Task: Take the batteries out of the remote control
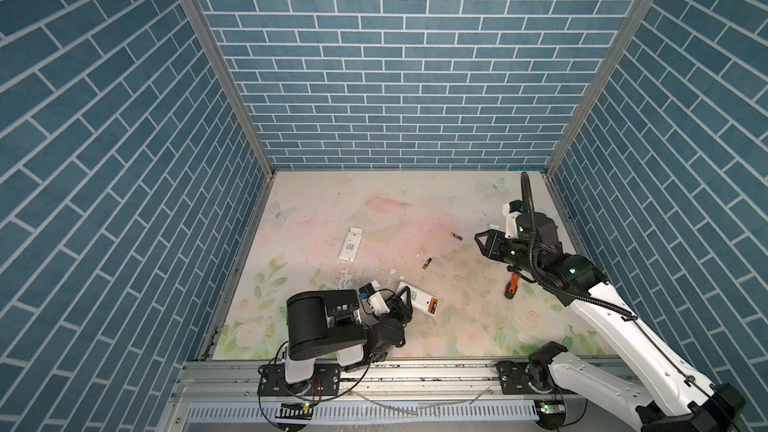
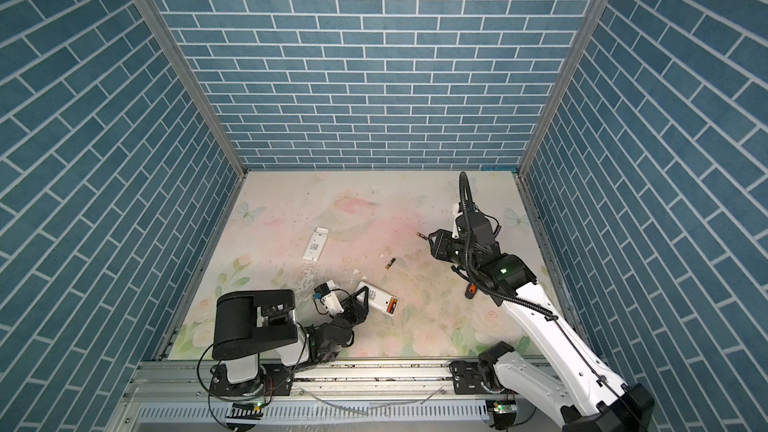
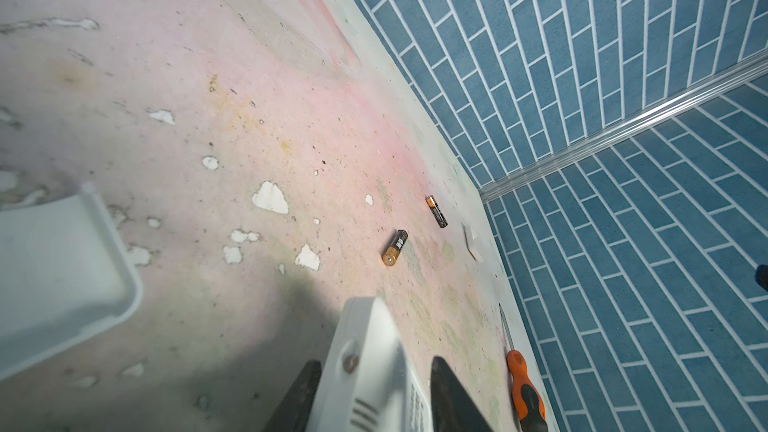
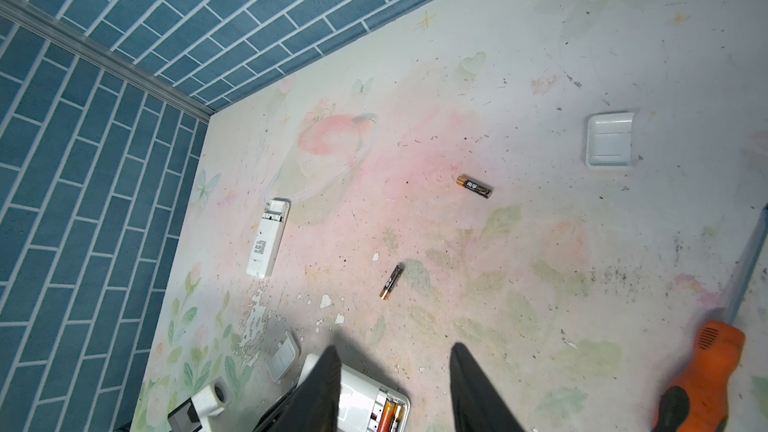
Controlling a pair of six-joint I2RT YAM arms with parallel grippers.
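Only half unloaded: two batteries (image 4: pixel 390 413) sit in the remote control's (image 1: pixel 419 299) open bay near the desk's (image 1: pixel 457 338) front edge.
The left tool (image 3: pixel 376 363) straddles it, grip unclear where the frame cuts it off; the right tool (image 4: pixel 395 347) hangs parted and empty. One loose battery (image 1: pixel 427 263) and a farther battery (image 1: pixel 456 236) lie apart on bare mid-desk; the right arm hides part of the screwdriver (image 1: pixel 512 284).

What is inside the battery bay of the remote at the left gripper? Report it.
Two batteries lie side by side in the remote control, one orange, one darker. Anything beneath them is covered.
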